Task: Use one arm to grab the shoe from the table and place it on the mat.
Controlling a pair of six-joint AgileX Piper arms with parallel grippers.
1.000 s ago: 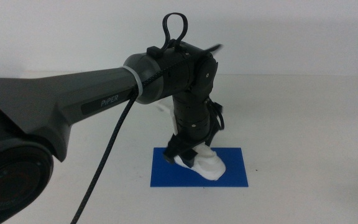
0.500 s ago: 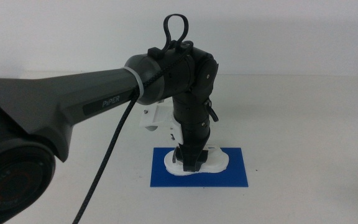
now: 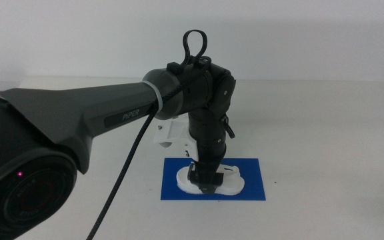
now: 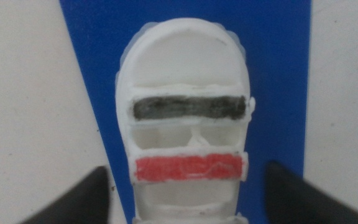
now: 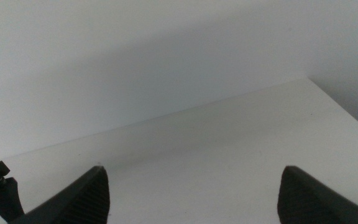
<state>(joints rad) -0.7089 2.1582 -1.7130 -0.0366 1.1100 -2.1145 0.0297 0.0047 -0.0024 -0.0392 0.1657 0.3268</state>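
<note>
Middle view: shoe point(image 3: 209, 181) lying flat on mat point(image 3: 255, 187) atop table point(image 3: 325, 133), left gripper point(image 3: 204, 180) straight above it, jaws spread wide either side, off the sole; right gripper point(image 5: 191, 196) waiting elsewhere, jaws wide apart.

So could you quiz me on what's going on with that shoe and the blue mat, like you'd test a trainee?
1. True or false: the shoe lies flat on the blue mat.
2. Which arm is working at the shoe? A) left B) right C) both
3. Fill in: in the left wrist view, the strap nearest the jaws is coloured ____.

Key: 1 true. 2 A: the left gripper is down at the shoe, jaws spread either side of it; the right gripper waits over bare table. 3 red.
</note>
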